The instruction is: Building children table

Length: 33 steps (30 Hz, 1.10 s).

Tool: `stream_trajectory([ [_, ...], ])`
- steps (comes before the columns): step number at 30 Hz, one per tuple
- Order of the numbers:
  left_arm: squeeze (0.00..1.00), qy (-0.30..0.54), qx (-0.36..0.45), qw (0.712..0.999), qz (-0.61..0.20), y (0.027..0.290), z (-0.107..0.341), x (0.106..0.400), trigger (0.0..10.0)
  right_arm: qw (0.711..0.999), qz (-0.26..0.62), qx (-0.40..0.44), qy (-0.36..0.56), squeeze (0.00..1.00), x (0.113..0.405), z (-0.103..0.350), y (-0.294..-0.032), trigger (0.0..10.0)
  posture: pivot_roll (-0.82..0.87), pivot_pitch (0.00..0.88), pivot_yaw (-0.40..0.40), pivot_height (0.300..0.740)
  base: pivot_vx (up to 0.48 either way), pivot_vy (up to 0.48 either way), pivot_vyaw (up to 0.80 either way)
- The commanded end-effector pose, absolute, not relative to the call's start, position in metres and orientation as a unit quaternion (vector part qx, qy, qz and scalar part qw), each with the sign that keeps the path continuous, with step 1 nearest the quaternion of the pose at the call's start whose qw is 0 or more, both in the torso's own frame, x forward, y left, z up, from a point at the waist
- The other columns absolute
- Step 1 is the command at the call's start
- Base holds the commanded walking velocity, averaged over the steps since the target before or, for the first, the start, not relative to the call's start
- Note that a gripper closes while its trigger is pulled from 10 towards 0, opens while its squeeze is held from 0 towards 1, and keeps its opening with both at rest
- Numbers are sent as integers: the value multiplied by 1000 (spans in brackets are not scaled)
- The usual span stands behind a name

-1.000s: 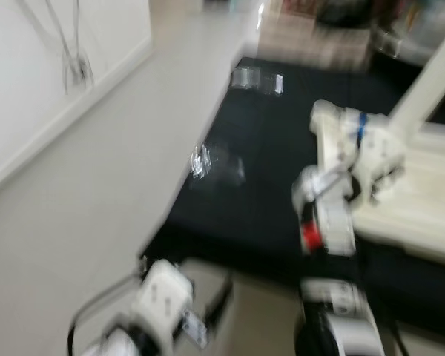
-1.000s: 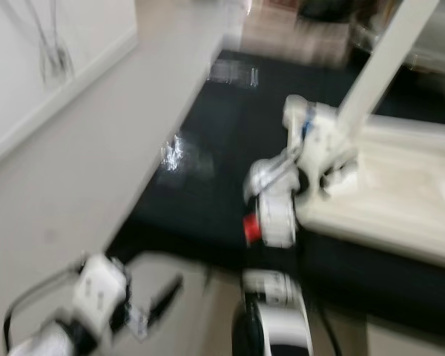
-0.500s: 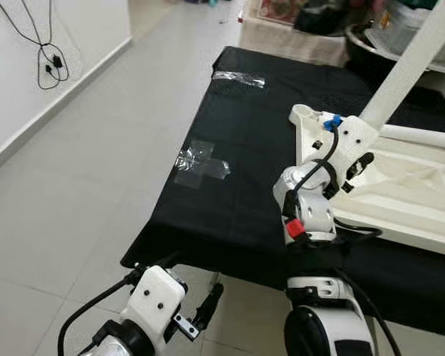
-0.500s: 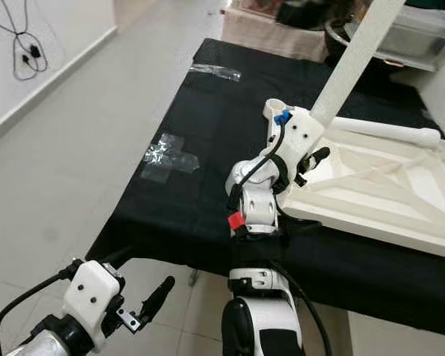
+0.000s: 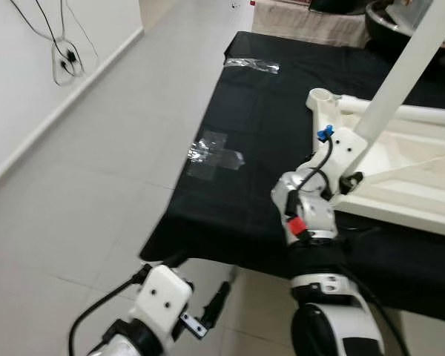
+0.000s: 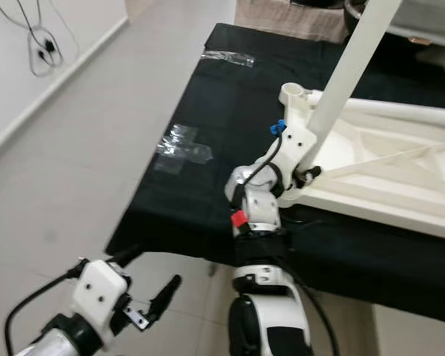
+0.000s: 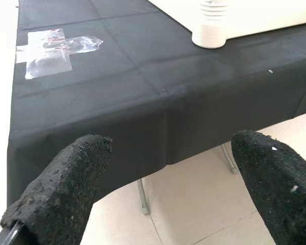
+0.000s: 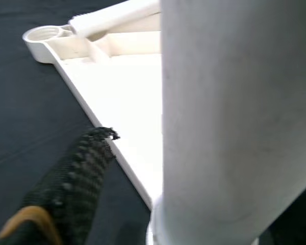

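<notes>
Right wrist view looks along the right tool (image 8: 158,168), closed around a thick white cylindrical plastic table leg (image 8: 234,117), one black finger (image 8: 76,189) pressed beside it. Stands that leg tilted over the near-left corner socket of the upturned white plastic children's tabletop (image 6: 371,163), which lies on the black-clothed table (image 5: 237,200) toward its right side, near the front edge. Shows a second empty round socket (image 5: 321,96) at the tabletop's far-left corner, and another white leg (image 6: 386,110) lying along its far rim. Hangs the left tool (image 7: 168,199) low off the table's front-left corner, fingers spread wide, holding nothing.

Risks, as judged: a tilted leg binding or skipping in its socket rather than seating square; sideways push sliding the unbraced tabletop across the cloth, perhaps toward the front edge; cloth bunching under that drag, despite clear tape patches (image 5: 215,154) pinning it near the left edge. Cannot tell how deep the leg sits in the socket.
</notes>
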<state>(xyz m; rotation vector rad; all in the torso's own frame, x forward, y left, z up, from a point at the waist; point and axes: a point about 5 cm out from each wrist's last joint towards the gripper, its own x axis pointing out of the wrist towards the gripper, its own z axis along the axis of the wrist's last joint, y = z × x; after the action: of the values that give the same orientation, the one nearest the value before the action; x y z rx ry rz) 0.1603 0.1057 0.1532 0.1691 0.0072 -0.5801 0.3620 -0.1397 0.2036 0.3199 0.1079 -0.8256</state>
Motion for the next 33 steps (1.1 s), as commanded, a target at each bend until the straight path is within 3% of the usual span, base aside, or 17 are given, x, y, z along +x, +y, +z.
stream_trajectory([
  [1,0,12,88,953,-291,104,149,158,10000,910,-356,187,98,1000,354,186,-100,10000,159,156,-113,740,0,0,0],
  [8,0,12,87,952,-291,104,148,159,10000,914,-351,180,90,1000,353,187,-101,10000,158,157,-112,740,0,0,0],
  [9,0,12,87,953,-291,104,148,159,10000,914,-352,179,90,365,352,186,-101,10000,158,157,-112,740,0,0,0],
  [10,0,12,87,953,-291,104,148,159,10000,914,-352,179,90,365,352,186,-101,10000,158,157,-112,740,0,0,0],
  [11,0,13,87,952,-292,104,148,160,10000,917,-350,172,86,0,350,186,-103,10000,157,157,-111,740,0,0,0],
  [33,0,11,89,952,-292,106,145,166,10000,943,-301,114,90,0,324,169,-123,10000,141,144,-101,740,0,0,0],
])
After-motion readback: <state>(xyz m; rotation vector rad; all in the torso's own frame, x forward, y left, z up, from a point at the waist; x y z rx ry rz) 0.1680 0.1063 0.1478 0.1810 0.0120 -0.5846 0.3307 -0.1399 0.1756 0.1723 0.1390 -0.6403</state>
